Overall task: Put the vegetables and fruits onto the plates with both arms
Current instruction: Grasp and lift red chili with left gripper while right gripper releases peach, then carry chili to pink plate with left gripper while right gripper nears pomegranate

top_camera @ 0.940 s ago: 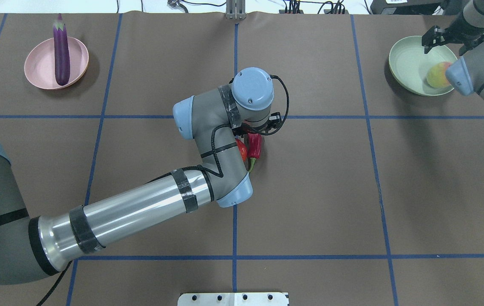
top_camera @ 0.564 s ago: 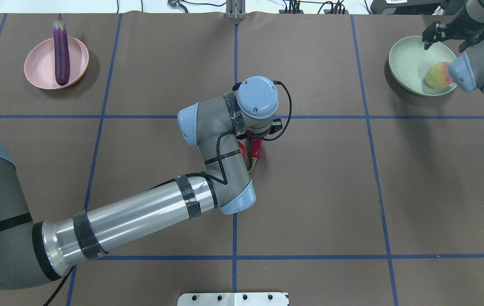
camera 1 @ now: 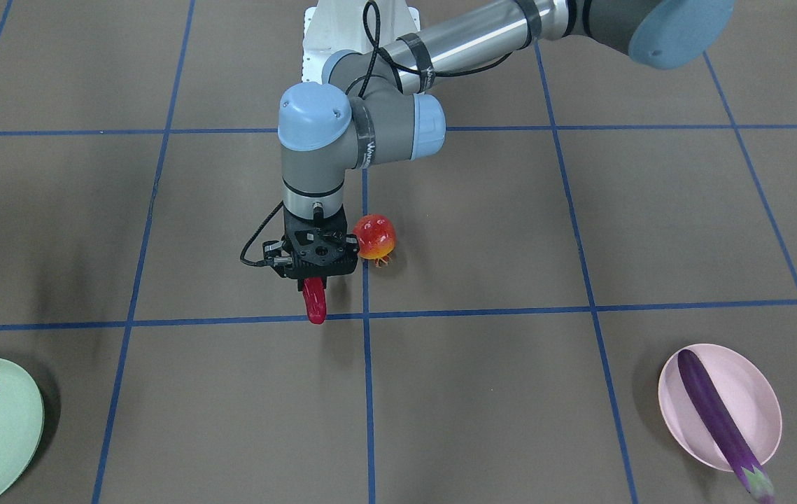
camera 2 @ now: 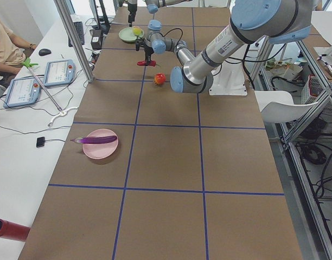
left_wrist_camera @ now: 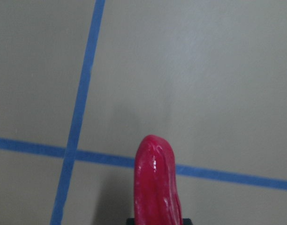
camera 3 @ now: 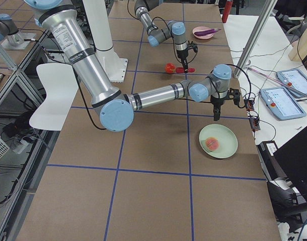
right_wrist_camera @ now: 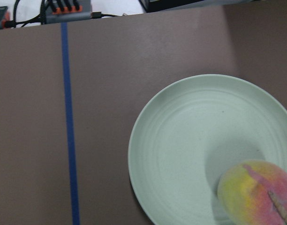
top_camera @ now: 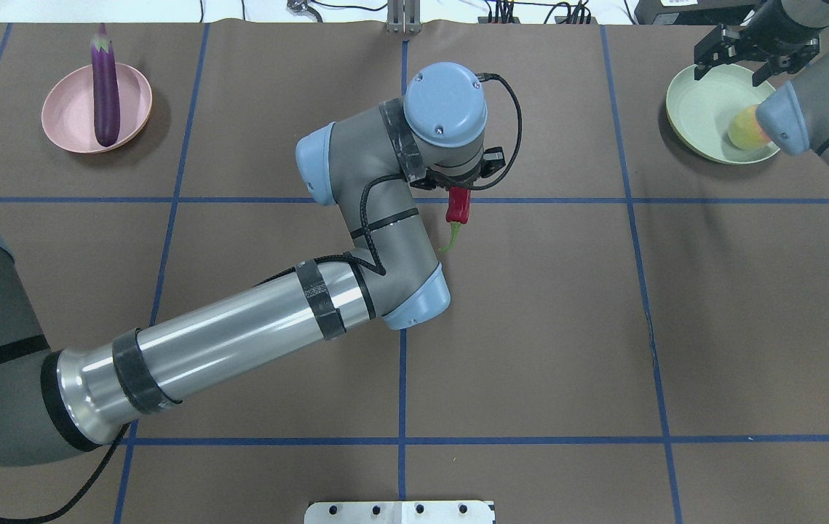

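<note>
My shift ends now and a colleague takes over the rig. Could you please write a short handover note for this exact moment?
Left end effector: shut on the chili pepper, near the middle of the table.
Right end effector: open, empty, over the far rim of the mint plate.
Done: the eggplant lies on the pink plate; the peach lies in the mint plate.
Left: the chili pepper must go onto a plate; the pomegranate sits on the table beside the left end effector, not yet picked.

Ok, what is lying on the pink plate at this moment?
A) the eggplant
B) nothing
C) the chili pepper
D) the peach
A: the eggplant lies across the pink plate, while the chili pepper hangs in the left gripper.
</note>
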Controlling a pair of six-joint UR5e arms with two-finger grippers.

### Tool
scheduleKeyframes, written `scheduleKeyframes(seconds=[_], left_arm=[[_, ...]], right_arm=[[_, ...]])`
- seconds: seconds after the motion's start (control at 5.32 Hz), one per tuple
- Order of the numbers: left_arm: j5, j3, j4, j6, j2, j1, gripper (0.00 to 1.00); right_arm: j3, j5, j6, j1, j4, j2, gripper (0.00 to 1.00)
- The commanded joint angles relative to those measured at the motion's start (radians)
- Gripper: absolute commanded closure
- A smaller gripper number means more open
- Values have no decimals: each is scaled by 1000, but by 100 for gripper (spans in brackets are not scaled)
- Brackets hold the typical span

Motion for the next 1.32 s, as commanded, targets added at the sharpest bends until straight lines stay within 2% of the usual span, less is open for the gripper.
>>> scheduleKeyframes(seconds=[0.0, 0.19, 0.56, 0.75, 0.94, 1.13], left_arm=[[-178, -26, -6, 30, 79, -157, 100], [-234, -58, 0, 192, 157, -240, 100], [-328, -25, -1, 513, 306, -452, 100], [-328, 97, 0, 635, 321, -542, 100], [-326, 225, -3, 642, 321, -590, 100], [-326, 281, -4, 642, 342, -617, 100]], right_arm=[[123, -3, 271, -148, 1, 3, 0], [197, -12, 439, -227, 1, 10, 0], [223, -143, 599, -359, 1, 90, 0], [226, -151, 610, -387, 2, 98, 0], [225, -170, 618, -401, 27, 98, 0], [236, -170, 655, -410, 45, 98, 0]])
